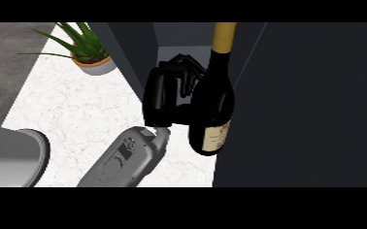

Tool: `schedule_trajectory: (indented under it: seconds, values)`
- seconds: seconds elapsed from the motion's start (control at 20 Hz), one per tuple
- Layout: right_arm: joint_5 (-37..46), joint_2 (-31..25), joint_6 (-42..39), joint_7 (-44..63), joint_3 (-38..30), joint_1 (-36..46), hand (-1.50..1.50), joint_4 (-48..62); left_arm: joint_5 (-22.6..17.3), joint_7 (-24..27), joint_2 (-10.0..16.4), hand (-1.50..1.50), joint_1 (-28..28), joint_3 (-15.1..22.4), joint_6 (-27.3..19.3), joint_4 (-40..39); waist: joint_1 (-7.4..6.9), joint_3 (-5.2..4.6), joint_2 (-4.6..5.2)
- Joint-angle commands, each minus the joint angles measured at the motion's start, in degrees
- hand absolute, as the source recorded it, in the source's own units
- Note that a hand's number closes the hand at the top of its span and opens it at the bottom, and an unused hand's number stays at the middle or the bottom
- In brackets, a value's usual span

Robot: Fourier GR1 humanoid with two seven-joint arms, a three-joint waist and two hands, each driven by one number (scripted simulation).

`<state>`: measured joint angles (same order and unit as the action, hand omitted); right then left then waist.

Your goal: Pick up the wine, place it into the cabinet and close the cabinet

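clearly the placing step is in hand: the left hand point(166, 99) has its fingers point(185, 70) curled round the belly of the wine point(215, 106), with nothing else in them. the wine is just right of the fingers, touching them, its label below them and its gold neck rising past them. it looks upright or nearly so, as far as this steep view lets me say. it sits at the mouth of the cabinet point(129, 53) (a paler back wall shows just beyond the fingertips). whether its base rests on the cabinet floor i cannot tell.

the pick looks done, the setting down not yet, the closing untouched. next, by my judgement, the wine wants lowering until it stands on its own. then the fingers must uncurl and back out leftward over the counter point(79, 111) without nudging the tall neck. only then can the cabinet be shut; whether the broad dark panel point(301, 102) right of the fingers is what swings is not plain. a plant point(82, 48) sits well left of the fingers, out of the way. the right hand does not show.
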<state>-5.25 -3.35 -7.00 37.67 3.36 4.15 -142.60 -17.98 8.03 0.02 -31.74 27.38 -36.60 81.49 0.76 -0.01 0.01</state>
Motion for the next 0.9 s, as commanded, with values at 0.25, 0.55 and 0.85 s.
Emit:
schedule_trajectory:
  seconds: [0.25, 0.55, 0.85]
  values:
    - [-2.78, 1.18, -1.22, 0.58, 1.31, -6.93, -1.50, -8.93, 2.29, 6.61, -0.01, 1.50, 1.38, 0.54, -0.15, -8.21, 0.05, 0.03, -0.11]
    - [-1.10, 0.84, 0.85, 2.47, 0.83, -1.38, -1.50, -6.92, 0.12, 10.35, -0.02, 1.50, -0.84, 1.82, -0.73, -12.61, -0.14, -0.01, -0.04]
    - [-3.01, 0.48, 1.80, 3.63, -1.05, 1.65, -1.50, -5.14, -0.35, 14.72, -0.01, 1.50, -1.56, -4.22, 1.93, -18.15, -0.34, -0.01, -0.02]
